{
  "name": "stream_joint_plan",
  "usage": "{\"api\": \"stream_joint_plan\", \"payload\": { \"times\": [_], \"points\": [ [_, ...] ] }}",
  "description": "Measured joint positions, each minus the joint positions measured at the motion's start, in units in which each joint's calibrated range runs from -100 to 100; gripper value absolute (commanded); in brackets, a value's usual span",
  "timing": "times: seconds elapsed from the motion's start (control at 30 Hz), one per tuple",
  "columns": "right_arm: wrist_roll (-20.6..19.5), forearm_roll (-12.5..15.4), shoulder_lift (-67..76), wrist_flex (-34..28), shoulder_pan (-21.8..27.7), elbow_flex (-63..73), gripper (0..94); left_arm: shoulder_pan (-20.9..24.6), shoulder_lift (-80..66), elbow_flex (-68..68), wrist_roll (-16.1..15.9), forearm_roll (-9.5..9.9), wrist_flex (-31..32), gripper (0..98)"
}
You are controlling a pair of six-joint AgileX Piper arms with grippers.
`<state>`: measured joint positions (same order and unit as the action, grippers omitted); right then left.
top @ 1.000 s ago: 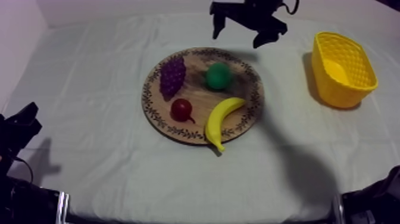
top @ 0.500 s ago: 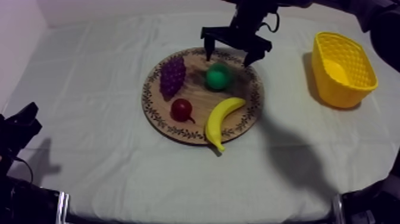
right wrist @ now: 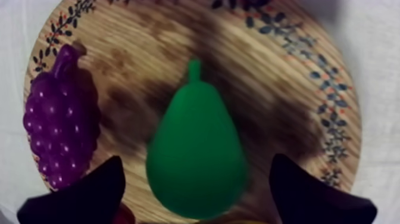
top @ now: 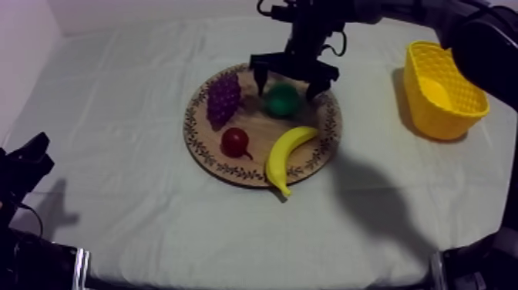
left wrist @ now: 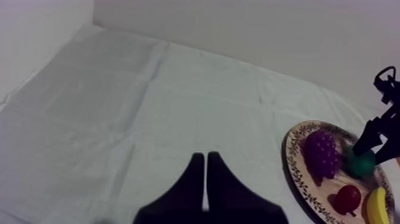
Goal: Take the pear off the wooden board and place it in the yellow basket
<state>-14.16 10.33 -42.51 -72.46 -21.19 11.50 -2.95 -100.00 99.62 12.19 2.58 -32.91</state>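
A green pear (top: 282, 99) (right wrist: 196, 150) lies on the round wooden board (top: 324, 146) (right wrist: 280, 89) at its back middle. My right gripper (top: 290, 79) (right wrist: 196, 193) hangs open just over the pear, one finger on each side of it, not touching. The yellow basket (top: 445, 89) stands at the far right. My left gripper (left wrist: 205, 184) rests shut at the near left (top: 27, 158), far from the board. From the left wrist the board (left wrist: 296, 173), the pear (left wrist: 361, 164) and the right gripper over it are visible.
On the board also lie purple grapes (top: 223, 98) (right wrist: 62, 116) at the left, a small red fruit (top: 235, 142) in front and a banana (top: 287, 154) at the front right. Nothing lies inside the basket. The cloth-covered table (top: 116, 116) stretches wide on the left.
My right gripper has come down and leftward from behind the board to straddle the pear, still open. The left arm and the fruit have not moved.
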Motion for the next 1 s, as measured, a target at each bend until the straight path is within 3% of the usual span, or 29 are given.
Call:
{"api": "stream_joint_plan", "payload": {
  "times": [0.23,0.67,1.0],
  "points": [
    [0.23,0.19,-1.99,-0.07,-0.08,1.33,75.9,0.00,0.00,0.00,0.00,0.00,0.00,0.1],
    [0.06,-0.31,-4.03,-0.73,-0.71,3.22,43.4,0.00,0.00,0.00,0.00,0.00,0.00,0.1],
    [0.47,-1.45,-1.58,-2.48,0.04,1.80,40.8,0.00,0.00,0.00,0.00,0.00,0.00,0.1]
  ]
}}
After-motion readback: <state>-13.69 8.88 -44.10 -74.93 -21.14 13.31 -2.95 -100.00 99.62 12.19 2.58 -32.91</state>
